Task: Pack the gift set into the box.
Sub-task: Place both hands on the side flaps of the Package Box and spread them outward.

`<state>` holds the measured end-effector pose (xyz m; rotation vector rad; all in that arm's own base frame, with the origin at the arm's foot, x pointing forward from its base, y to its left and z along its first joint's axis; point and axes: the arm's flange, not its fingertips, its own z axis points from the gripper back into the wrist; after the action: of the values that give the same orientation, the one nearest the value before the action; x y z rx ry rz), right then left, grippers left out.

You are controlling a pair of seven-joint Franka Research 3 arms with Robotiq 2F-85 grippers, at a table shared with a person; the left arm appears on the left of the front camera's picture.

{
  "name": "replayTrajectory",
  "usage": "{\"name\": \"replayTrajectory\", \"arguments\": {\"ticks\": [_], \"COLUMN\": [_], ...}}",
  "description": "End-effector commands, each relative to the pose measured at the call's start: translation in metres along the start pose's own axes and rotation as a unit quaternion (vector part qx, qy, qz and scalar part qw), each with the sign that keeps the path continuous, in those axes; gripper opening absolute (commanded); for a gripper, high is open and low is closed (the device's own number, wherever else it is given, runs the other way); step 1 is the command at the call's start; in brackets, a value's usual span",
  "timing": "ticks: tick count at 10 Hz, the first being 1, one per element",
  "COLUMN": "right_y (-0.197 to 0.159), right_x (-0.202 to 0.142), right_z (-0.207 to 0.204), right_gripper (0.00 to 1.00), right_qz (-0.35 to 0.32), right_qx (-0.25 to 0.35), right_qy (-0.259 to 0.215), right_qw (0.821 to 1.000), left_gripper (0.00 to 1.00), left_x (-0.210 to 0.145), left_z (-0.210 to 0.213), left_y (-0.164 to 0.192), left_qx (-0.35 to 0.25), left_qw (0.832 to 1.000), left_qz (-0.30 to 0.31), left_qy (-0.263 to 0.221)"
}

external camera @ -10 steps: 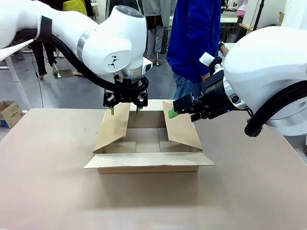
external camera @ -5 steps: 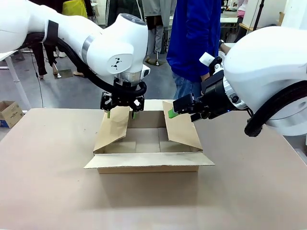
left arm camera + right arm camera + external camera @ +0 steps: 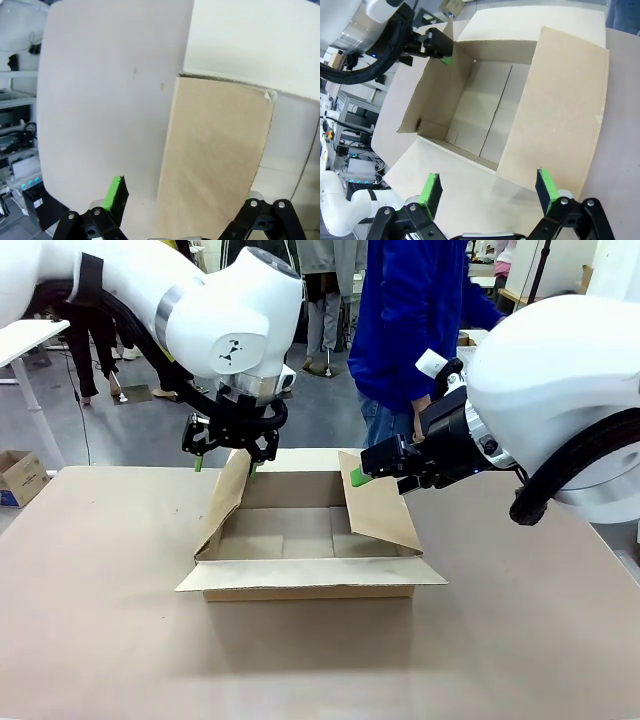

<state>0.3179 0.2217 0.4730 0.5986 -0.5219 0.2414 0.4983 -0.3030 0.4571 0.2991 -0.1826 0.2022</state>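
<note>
Box (image 3: 300, 532): large, shallow, brown corrugated carton. It is sitting open at the middle of the surface (image 3: 100, 640), between the two arms, and its floor is showing bare panels with a centre seam. I judge it light and fairly stiff, though the flaps are probably hinging loosely at their creases and springing back when let go. Corners and edges are likely to crush. The best hold is probably a flap's free edge near its middle, or a flat push on its face. The carton itself is better taken by its walls or base.

Right arm (image 3: 560, 390): occupying the right side, with its wrist pointing at the box.

Left arm (image 3: 230, 320): hanging over the far left corner of the box.

Person (image 3: 410, 310): in blue, standing at the far side.

Near flap (image 3: 310, 575): lying folded out flat.

Right flap (image 3: 378, 510): standing raised at a slant.

Left flap (image 3: 225, 510): standing raised, close to upright.

Right pincer (image 3: 362, 468): gaping wide and gripping nothing, hovering at the right flap's top edge. Neither pad appears to be resting against the cardboard.

Left pincer (image 3: 226, 466): fingers spread wide, straddling the left flap's top edge and clamping nothing. Contact cannot be told.

Green pad (image 3: 115, 197): sitting apart from the flap.
</note>
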Motion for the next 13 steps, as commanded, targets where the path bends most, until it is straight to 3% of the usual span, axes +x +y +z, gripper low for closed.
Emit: {"name": "replayTrajectory", "arguments": {"ticks": [1,7,9,13], "right_y": [-0.003,-0.003,-0.003,-0.003], "right_x": [0.003,0.003,0.003,0.003], "right_z": [0.004,0.004,0.004,0.004], "right_gripper": [1.00,1.00,1.00,1.00], "right_qz": [0.006,0.006,0.006,0.006], "right_qx": [0.001,0.001,0.001,0.001], "right_qy": [0.003,0.003,0.003,0.003], "right_qw": [1.000,1.000,1.000,1.000], "left_gripper": [1.00,1.00,1.00,1.00], "left_x": [0.006,0.037,0.041,0.043], "left_z": [0.002,-0.013,-0.023,-0.062], "left_y": [0.015,0.101,0.139,0.187], "left_qx": [-0.012,-0.103,-0.152,-0.237], "left_qw": [1.000,0.992,0.982,0.960], "left_qz": [0.019,0.063,0.088,0.083], "left_qy": [-0.007,0.045,0.070,0.125]}}
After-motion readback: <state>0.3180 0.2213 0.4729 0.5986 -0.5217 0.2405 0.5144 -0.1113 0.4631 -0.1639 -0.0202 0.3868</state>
